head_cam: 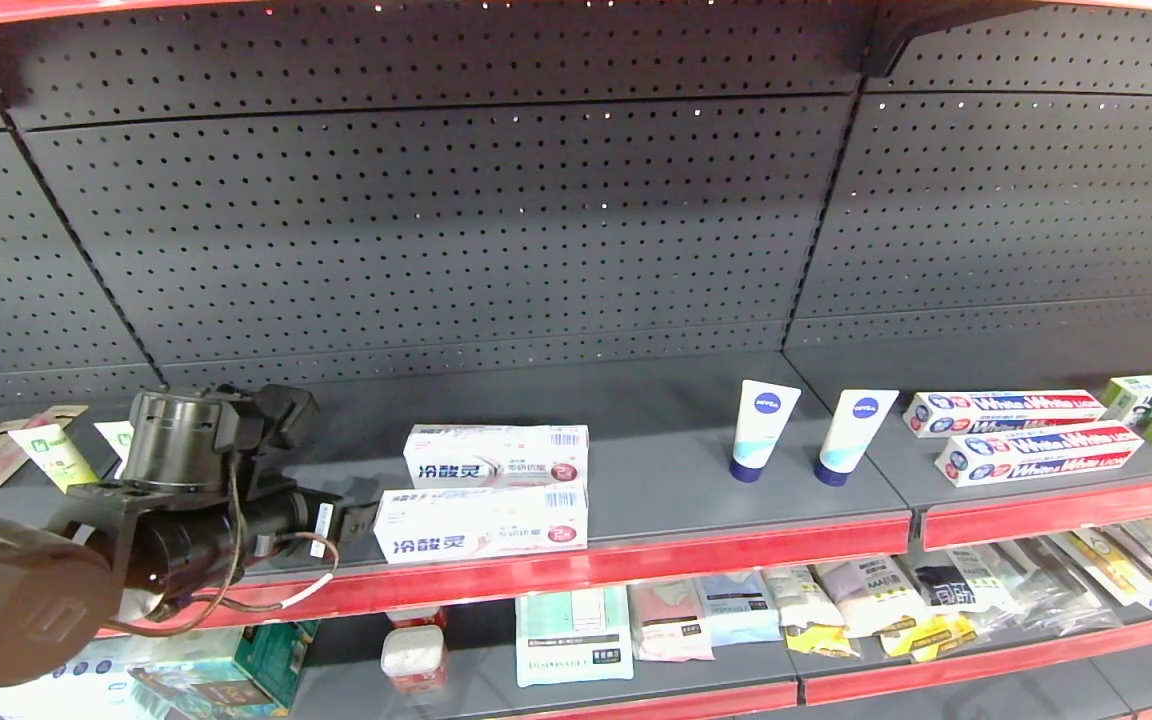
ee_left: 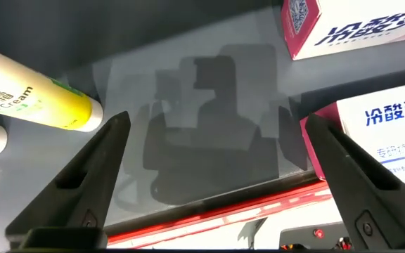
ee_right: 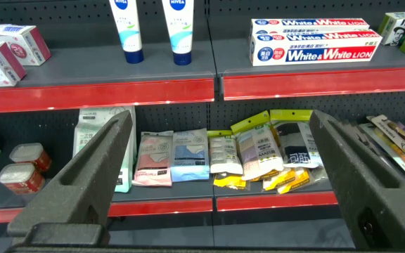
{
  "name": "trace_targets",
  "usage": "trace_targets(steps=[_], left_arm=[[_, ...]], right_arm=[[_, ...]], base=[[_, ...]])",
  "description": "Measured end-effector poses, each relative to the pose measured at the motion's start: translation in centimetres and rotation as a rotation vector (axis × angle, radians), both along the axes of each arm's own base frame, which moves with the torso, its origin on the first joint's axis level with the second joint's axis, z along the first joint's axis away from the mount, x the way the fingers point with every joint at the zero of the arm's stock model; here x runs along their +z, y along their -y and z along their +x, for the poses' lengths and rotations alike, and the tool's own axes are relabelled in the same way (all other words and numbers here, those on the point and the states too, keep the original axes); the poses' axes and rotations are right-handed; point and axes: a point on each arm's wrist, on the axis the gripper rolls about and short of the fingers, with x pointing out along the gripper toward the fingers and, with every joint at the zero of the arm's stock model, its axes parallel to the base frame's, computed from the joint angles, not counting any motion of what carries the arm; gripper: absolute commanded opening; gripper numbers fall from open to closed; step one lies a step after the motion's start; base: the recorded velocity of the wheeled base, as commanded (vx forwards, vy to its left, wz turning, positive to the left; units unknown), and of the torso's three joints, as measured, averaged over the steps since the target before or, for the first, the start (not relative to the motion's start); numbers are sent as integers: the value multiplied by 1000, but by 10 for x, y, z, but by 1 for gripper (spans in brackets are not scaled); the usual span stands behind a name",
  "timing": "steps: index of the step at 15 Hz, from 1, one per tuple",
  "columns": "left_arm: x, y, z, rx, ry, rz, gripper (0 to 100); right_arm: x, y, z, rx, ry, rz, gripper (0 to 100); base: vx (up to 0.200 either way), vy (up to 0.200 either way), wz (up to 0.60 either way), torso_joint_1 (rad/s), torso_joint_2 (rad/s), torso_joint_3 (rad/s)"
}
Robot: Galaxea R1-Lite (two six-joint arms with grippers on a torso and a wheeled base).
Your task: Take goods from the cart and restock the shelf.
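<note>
A grey pegboard [head_cam: 436, 230] backs the shelf [head_cam: 656, 470], whose red front lip runs from side to side. Two toothpaste boxes [head_cam: 496, 455] lie flat on it, one behind the other, with their long axes along the lip. The left gripper [ee_left: 218, 119] hangs over the shelf's front edge just off the left short end of the front box [head_cam: 481, 522], so the boxes lie to its right, end-on to it. Below it is a bare patch of shelf between the boxes and two yellow-capped tubes [ee_left: 27, 98] farther left. Its fingers [ee_left: 90, 183] are spread wide, gripping nothing and touching neither box nor tube. The right gripper [ee_right: 221, 116] sits well back from the shelving and faces the packets [ee_right: 188, 158] on the lower shelf [ee_right: 160, 207]; it too is splayed wide and empty. The left arm is by far the nearer to the boxes (the right would have to cross the whole bay). With both grippers empty, the likely next move is fetching stock, and the bare patch looks like a natural slot for another box laid parallel to the lip.
</note>
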Motion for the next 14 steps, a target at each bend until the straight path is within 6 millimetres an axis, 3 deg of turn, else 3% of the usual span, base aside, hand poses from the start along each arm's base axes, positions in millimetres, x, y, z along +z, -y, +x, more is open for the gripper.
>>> trace_targets(steps=[14], left_arm=[[1, 2, -1, -3, 5, 4, 100]], right_arm=[[0, 0, 0, 0, 0, 0, 100]], base=[[0, 0, 0, 0, 0, 0]])
